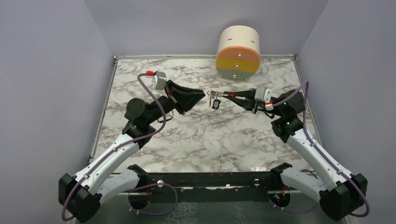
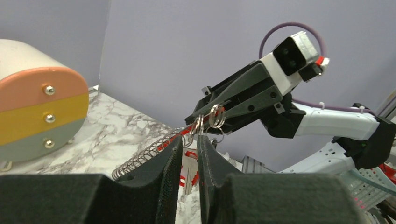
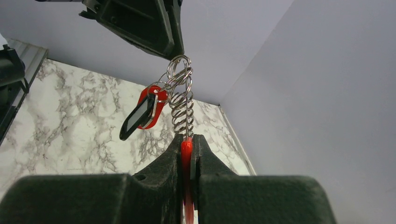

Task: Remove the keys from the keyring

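Above the tabletop (image 1: 196, 140), the keyring (image 3: 182, 109) spans from between the right fingers (image 3: 161, 170), at its clip end, to the left fingers (image 2: 168, 163), at its ring end. The keys (image 3: 140, 114) hang beside it.

Two arms are stretching over one marble table (image 1: 187, 140): the left arm (image 1: 112, 154) and the right arm (image 1: 313, 149). Each is carrying one gripper, so two in all: the left gripper (image 1: 203, 94) and the right gripper (image 1: 227, 95). One keyring (image 3: 186, 86) is hanging between them, carrying two keys: one dark-headed key (image 3: 137, 117) and one red-headed key (image 3: 159, 99). The keyring is showing one wire coil (image 3: 183, 119), one red clip (image 3: 186, 150) and at least two thin rings (image 3: 180, 70), bunched too closely for an exact count. One round box (image 1: 238, 42) is standing at the back, showing three coloured drawers (image 1: 250, 63) and three metal knobs (image 1: 238, 55), one on each.
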`<state>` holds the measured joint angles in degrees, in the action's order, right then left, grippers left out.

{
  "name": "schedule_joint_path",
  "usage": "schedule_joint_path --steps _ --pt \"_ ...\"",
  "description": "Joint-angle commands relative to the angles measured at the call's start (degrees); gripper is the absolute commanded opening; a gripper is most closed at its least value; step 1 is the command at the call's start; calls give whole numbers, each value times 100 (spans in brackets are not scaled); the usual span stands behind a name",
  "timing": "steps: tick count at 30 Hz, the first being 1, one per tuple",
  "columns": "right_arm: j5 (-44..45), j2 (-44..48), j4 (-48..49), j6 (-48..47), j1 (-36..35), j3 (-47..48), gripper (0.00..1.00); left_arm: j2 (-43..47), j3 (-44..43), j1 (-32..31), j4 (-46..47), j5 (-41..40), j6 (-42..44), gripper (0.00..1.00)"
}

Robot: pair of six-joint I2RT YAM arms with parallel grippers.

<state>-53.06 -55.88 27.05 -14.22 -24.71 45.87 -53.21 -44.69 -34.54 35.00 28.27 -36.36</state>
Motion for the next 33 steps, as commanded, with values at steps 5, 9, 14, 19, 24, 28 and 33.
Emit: schedule_joint_path --steps 5,9,14,19,24,28,33 --pt "189 22 241 -20 -34 -17 2 -241 -397 -237 -62 -266 299 22" --pt "197 22 247 -20 -34 -28 2 -135 -366 -335 -75 -346 353 22" --pt "182 -9 244 -2 -43 -9 2 132 -330 -360 -407 -627 617 22" --pt "186 -2 230 -20 -43 -5 2 266 -365 -360 -712 -773 783 22" --pt "199 -28 224 -28 -43 12 2 148 -444 -369 -732 -653 692 22" --pt "199 -25 214 -28 -45 17 2 -2 -536 -397 -723 -506 616 22" --pt "199 -27 222 -28 -52 9 2 47 -549 -430 -723 -540 628 22"
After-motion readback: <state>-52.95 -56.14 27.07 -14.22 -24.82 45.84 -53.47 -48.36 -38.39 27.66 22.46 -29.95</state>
